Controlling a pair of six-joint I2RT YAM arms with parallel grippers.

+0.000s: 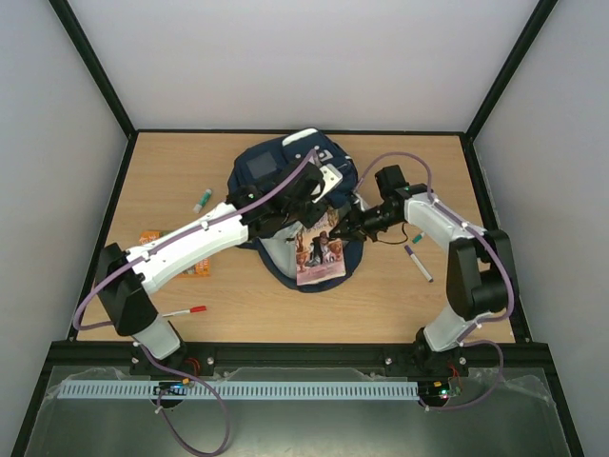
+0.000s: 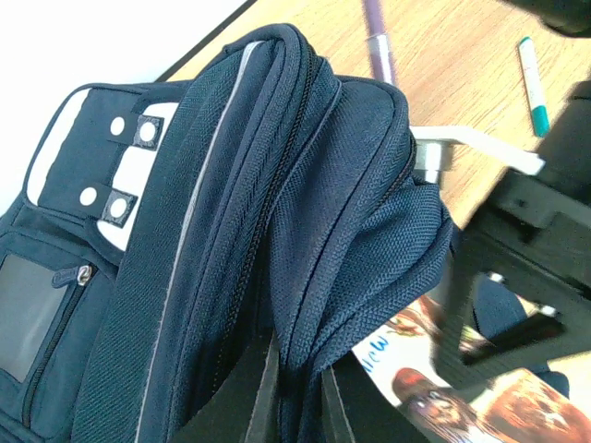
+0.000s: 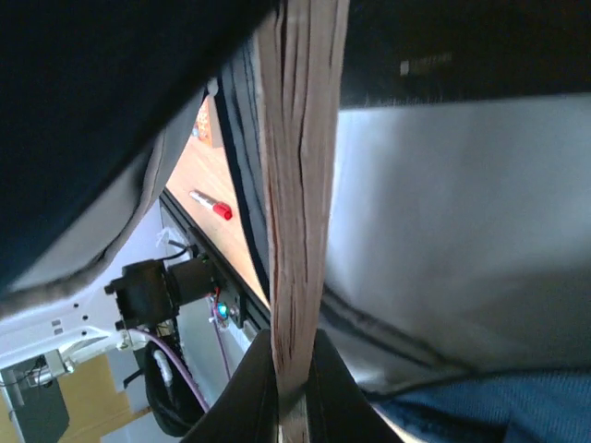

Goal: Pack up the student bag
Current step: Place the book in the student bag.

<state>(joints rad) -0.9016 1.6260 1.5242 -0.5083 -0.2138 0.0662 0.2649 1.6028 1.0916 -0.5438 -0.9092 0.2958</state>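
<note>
The student bag (image 1: 271, 169), navy with a white-grey patch, lies at the table's middle back with its mouth facing the arms. My left gripper (image 1: 304, 198) is shut on a fold of the bag's navy rim (image 2: 314, 277), and the fabric bunches between its fingers (image 2: 261, 406). A picture book (image 1: 321, 253) lies partly inside the bag's open mouth on the grey lining (image 3: 462, 231). My right gripper (image 1: 346, 228) is shut on the book's edge (image 3: 300, 166), which runs straight up between its fingers (image 3: 249, 397). The book's cover (image 2: 443, 369) also shows under the lifted rim.
A green marker (image 1: 203, 200) and orange packets (image 1: 149, 236) lie to the left. A red pen (image 1: 186, 311) lies near the front left edge. A teal pen (image 1: 417, 237) and a purple-tipped pen (image 1: 417, 264) lie right of the bag, beside the right arm.
</note>
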